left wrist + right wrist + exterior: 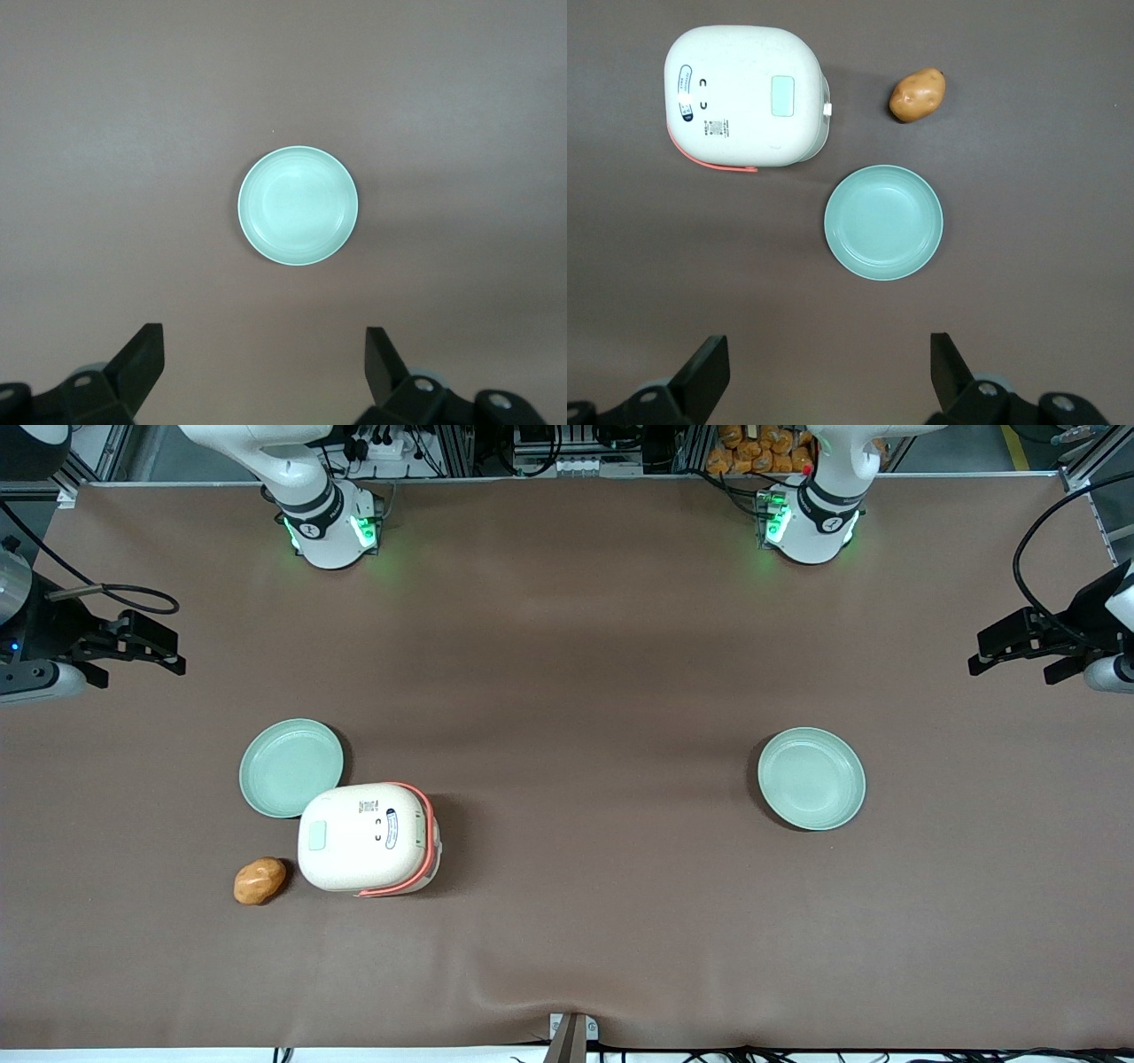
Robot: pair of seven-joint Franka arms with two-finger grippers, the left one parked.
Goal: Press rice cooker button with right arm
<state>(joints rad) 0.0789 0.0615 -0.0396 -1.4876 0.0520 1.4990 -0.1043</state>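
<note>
Gripper spread wide, holding nothing, up over table, well apart from rice cooker; button on lid untouched, plate between.

Brown mat-covered table fills the scene, evenly lit; aluminium framing with cables along the far edge, white strip along the near edge.
</note>
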